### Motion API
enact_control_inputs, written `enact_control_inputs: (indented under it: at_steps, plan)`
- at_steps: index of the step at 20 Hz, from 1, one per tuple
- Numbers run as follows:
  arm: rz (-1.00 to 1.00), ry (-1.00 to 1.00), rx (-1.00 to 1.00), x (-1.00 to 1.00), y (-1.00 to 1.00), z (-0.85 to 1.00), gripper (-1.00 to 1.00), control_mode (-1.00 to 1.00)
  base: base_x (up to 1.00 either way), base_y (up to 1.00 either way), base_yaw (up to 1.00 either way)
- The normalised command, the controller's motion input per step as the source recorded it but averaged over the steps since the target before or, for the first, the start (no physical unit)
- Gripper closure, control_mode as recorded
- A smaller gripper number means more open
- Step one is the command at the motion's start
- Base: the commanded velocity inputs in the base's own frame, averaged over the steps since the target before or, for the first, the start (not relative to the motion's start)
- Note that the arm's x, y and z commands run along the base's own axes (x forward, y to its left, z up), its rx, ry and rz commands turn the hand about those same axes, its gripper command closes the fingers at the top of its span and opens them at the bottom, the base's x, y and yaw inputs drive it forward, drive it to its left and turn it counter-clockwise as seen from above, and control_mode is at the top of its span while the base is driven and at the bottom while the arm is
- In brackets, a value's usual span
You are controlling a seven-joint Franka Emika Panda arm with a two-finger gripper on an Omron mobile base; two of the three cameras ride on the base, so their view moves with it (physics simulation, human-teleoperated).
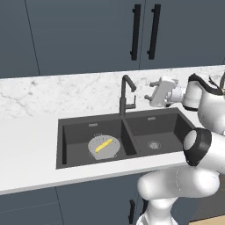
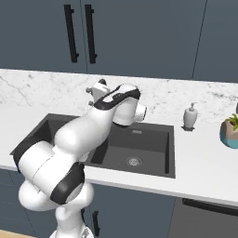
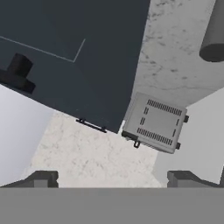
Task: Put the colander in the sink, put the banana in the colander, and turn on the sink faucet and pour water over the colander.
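Counter [image 1: 30,145] white, marble backsplash | colander [image 1: 103,147] in sink [image 1: 70,132] | gripper [image 1: 149,91] jaws wide, empty

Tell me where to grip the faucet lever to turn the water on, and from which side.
Grip the small side lever on the sink faucet, coming in from its right. It juts toward the open gripper, which is level with it, and the hooked spout leaves that side free.

A matt dark grey sink [image 1: 70,145] sits in a smooth white countertop [image 1: 26,158] below a veined marble-look backsplash [image 1: 52,92]. Inside the sink, a dull grey perforated metal colander [image 1: 93,146] holds a matt yellow banana [image 1: 103,145]; behind it, a dark metal sink faucet [image 1: 126,94].
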Motion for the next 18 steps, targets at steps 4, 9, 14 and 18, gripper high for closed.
enact_control_inputs:
  at_steps: [4, 9, 14, 18]
  plan:
    - [0.0, 0.0, -0.07, 0.44, 0.0, -0.18, -1.0, -1.0, 0.0, 0.0, 0.0]
    - [0.0, 0.05, -0.01, 0.5, 0.0, -0.09, -1.0, -1.0, 0.0, 0.0, 0.0]
    - [0.0, 0.11, 0.0, 0.39, 0.02, -0.15, -1.0, -1.0, 0.0, 0.0, 0.0]
    - [0.0, 0.05, 0.0, 0.26, 0.04, -0.16, -1.0, -1.0, 0.0, 0.0, 0.0]
